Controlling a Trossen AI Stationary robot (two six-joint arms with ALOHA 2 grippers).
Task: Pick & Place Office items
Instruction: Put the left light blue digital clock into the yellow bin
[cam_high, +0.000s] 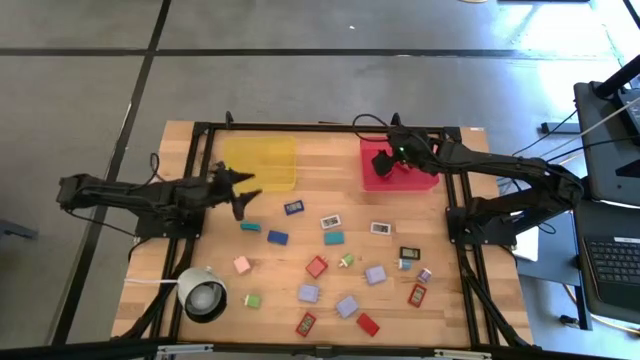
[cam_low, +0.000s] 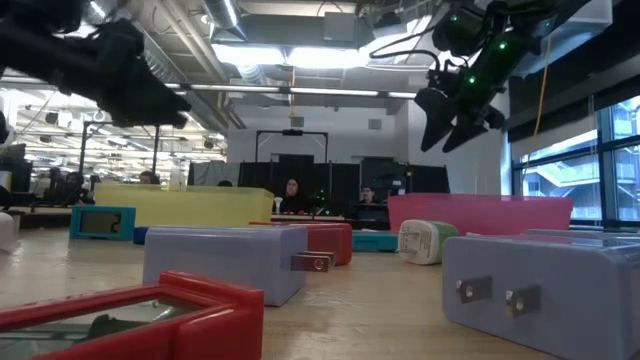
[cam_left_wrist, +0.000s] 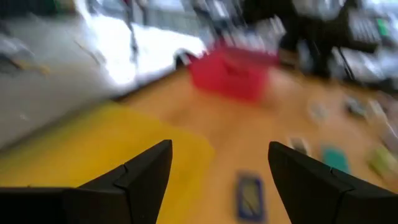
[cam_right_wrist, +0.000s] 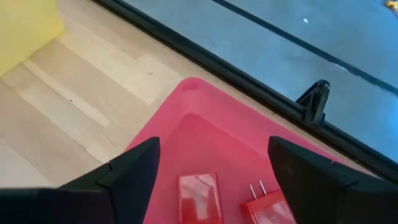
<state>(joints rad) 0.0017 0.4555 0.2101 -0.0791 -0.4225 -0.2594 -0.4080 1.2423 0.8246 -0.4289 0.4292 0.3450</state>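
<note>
Sorting small office items: roughly 20 tiny flat blocks and clips lie scattered on the wooden table (cam_high: 300, 215), mostly in its middle and near half, e.g. a blue block (cam_high: 278, 238), a teal one (cam_high: 334, 238), a lilac one (cam_high: 375, 274), a red one (cam_high: 368, 323). 2 red pieces (cam_right_wrist: 200, 198) already lie inside the red tray (cam_high: 372, 176); the yellow tray (cam_high: 262, 165) looks empty from above.

Left gripper (cam_high: 243, 190) hangs at the near edge of the yellow tray, fingers spread wide, nothing between them. Right gripper (cam_high: 384, 160) hovers above the red tray, fingers apart, also empty.

Handling judgement: items look like rigid plastic shells, light, smooth-sided, so likely slippery and prone to skid or tip when nudged. Low profile leaves little to grab; best hold is across the 2 narrow flat sides, fingers coming straight down. Plug-type pieces have metal prongs (cam_low: 490, 293); avoid pinching those. Neighbours sit close in the middle cluster, so the isolated blue block near the left gripper looks the easiest pick.
</note>
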